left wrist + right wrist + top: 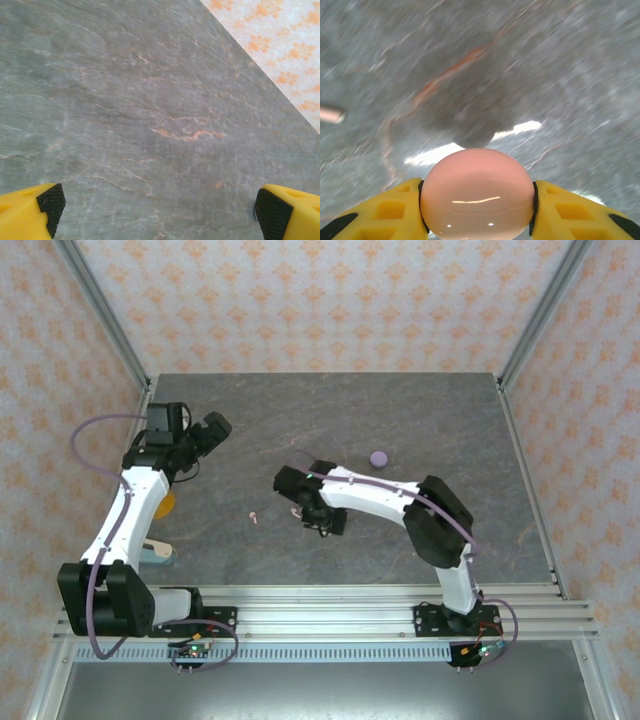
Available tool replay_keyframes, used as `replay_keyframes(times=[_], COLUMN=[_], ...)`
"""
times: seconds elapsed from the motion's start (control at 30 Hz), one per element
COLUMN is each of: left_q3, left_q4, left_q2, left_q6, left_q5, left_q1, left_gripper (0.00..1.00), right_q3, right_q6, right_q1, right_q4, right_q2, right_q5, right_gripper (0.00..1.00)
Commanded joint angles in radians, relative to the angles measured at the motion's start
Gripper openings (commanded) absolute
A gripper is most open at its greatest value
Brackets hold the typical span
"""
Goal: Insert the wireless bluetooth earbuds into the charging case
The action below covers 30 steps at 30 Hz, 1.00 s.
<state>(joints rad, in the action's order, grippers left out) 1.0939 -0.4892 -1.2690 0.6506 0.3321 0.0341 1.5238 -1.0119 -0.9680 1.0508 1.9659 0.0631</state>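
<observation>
My right gripper is shut on a round pale pink charging case, with a yellow finger pressed on each side, held just above the grey table. From above, the right gripper sits left of the table's centre with the pink case at its tip. A tiny pale pink earbud lies on the table just left of it, and shows as a blurred pale stub in the right wrist view. A round purple case stands closed farther back to the right. My left gripper hangs open over bare table at the far left.
The grey stone-patterned table is walled by patterned panels on three sides, with metal posts at the back corners. A yellow object and a teal one lie partly under the left arm near the left edge.
</observation>
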Motion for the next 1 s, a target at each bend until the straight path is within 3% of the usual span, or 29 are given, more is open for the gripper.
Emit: replay_keyframes(times=[0.0,0.4,0.7,0.97], left_q3=[-0.028,-0.305,-0.358,-0.38], left_q4=[0.068,0.519,0.842,1.133], left_q2=[0.029,0.026,-0.16,-0.342], left_q6=[0.015,0.15,0.116,0.161], left_q5=[-0.026,-0.034,-0.017,0.002], left_q1=[-0.058,-0.32,-0.529,-0.634], left_gripper=[1.0,1.0,1.0,1.0], right_q3=[-0.06,-0.168,-0.207,-0.199], right_q6=[0.075,0.181,0.187,0.173], right_q1=[0.059,0.267,0.405,0.473], right_q4=[-0.056,-0.213,-0.291,-0.307], right_q2=[-0.07,-0.115,-0.153,-0.167], right_q5=[-0.055,0.003,0.121,0.192], right_gripper=[0.43,0.43,0.43,0.43])
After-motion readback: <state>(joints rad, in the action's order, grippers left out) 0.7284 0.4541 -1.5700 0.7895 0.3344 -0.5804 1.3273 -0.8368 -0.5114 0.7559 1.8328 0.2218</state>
